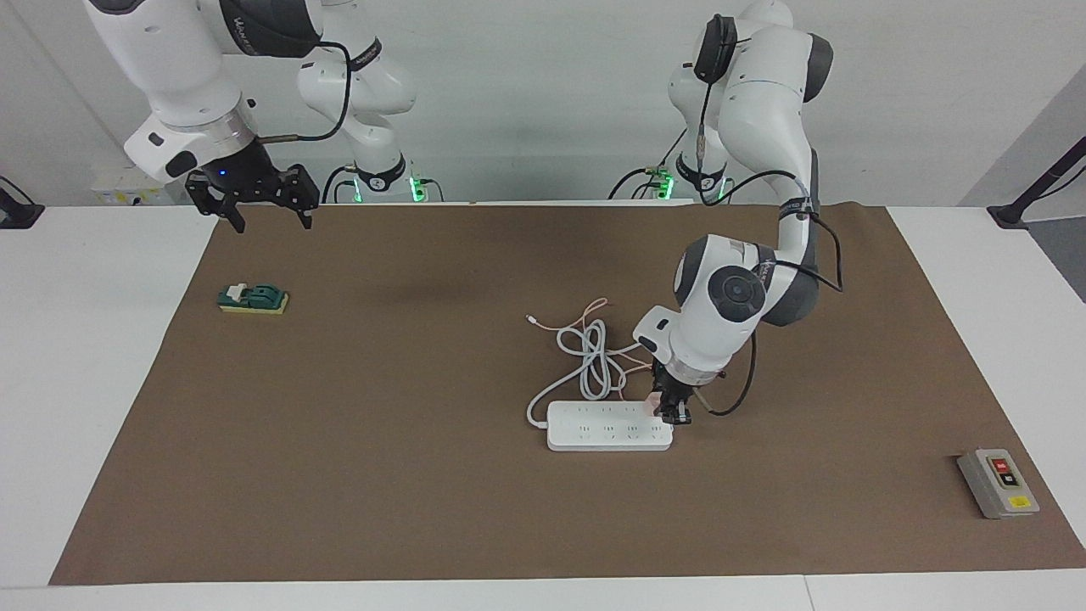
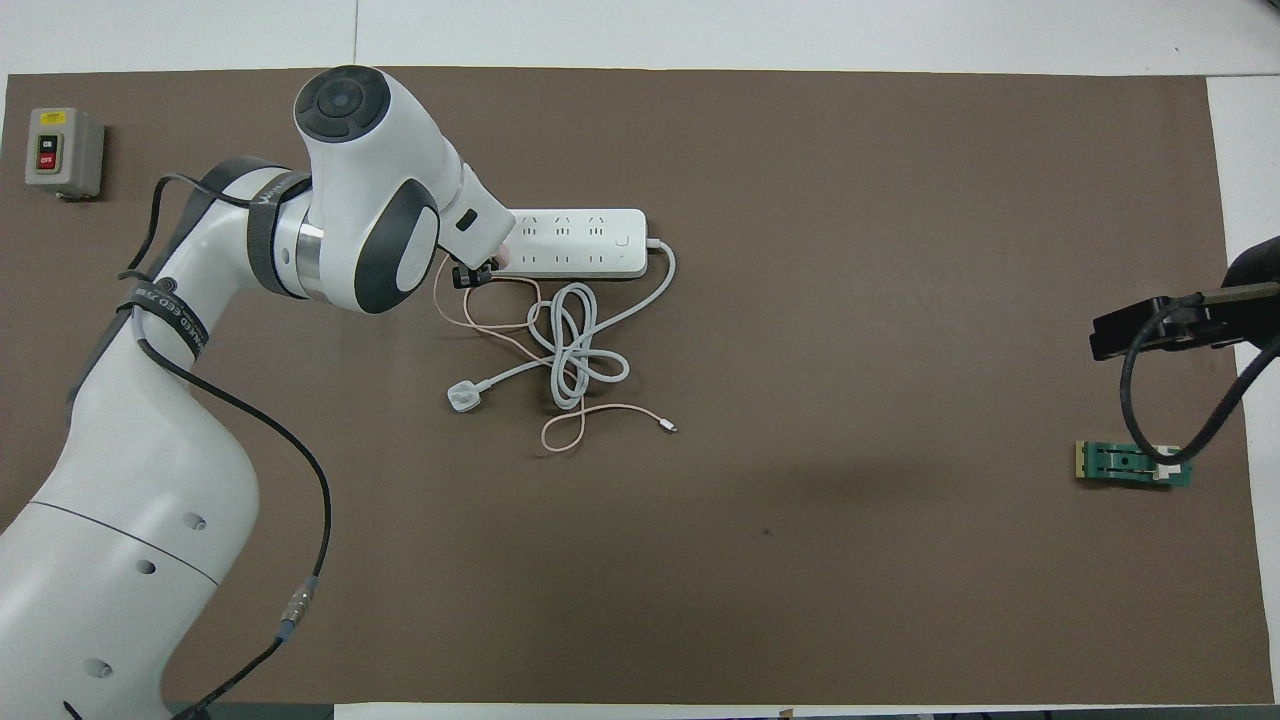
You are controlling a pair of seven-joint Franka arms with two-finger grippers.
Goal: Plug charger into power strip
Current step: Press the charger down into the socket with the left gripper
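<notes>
My left gripper (image 1: 673, 413) is clamped on the charger (image 1: 652, 402) at the power strip's (image 1: 607, 426) end, its coiled white cord (image 1: 591, 361) and pink cable (image 2: 570, 425) crowding alongside, while my right gripper (image 1: 265, 208) waits spread apart above a green block (image 1: 252, 299).

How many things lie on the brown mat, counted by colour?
White: 1, power strip
Pink: 1, charger, held by the left gripper
Grey: 1, button box
Green: 1, block
Total: 4
</notes>
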